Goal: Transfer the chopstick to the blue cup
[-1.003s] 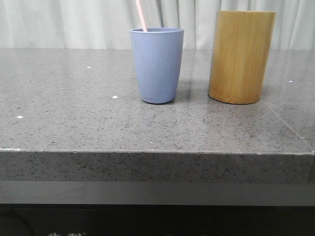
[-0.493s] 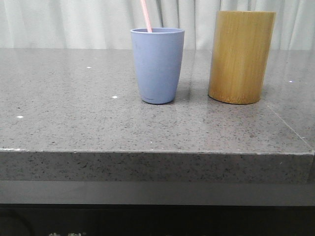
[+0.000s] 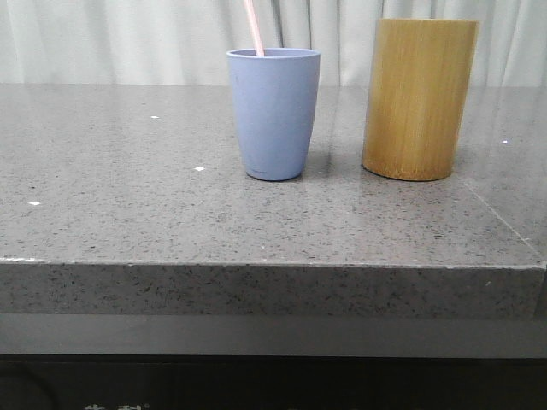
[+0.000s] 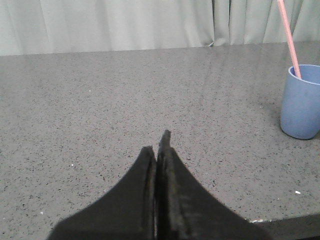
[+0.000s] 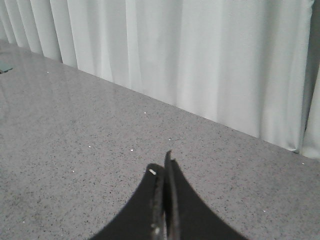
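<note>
Leaning chopstick (image 3: 255, 27) in blue cup (image 3: 273, 113), both arms' fingers pressed together, holding nothing.

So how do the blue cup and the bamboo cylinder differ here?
The blue cup is shorter and tapers to a narrower base; the bamboo cylinder is taller, wider and straight-sided. The cup holds the leaning pink chopstick; nothing sticks out of the cylinder. Both stand upright on the table, apart.
</note>
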Controlling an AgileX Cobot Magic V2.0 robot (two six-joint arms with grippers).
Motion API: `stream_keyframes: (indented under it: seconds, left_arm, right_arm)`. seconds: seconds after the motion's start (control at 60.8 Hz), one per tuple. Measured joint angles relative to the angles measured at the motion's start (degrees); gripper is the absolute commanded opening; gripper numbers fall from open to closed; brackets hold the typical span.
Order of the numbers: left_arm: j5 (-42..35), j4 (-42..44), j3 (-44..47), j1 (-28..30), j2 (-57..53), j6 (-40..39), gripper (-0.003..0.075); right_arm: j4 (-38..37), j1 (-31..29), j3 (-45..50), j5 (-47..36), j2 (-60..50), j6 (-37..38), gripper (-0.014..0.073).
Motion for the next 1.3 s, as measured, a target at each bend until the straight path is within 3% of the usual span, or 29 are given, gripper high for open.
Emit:
stream_keyframes:
  seconds: [0.181,0.477,0.723,0.937,1.299]
  left_arm:
    - [0.0,0.0,0.0,0.0,0.0,0.0,-0.0019]
    - [0.0,0.0,0.0,0.0,0.0,0.0,-0.0019]
    - [0.0,0.0,0.0,0.0,0.0,0.0,-0.0019]
    - [0.0,0.0,0.0,0.0,0.0,0.0,-0.0019]
    - [0.0,0.0,0.0,0.0,0.0,0.0,-0.0019]
  right_arm:
    - [-0.63,-4.97,0.0,8.35,-4.31,0.0,-0.0117]
    - [-0.74,-21.53,0.0,23.71,-12.47,0.0,-0.0117]
    - [-0.97,-30.75,5.16,29.37,-18.64,0.0,-0.0117]
    - [1.13,-31.33,14.97,28.14,-27.17,0.0,-0.0117]
    - [3.51,-31.33,36.43,15.82,-49.24,0.0,-0.0117]
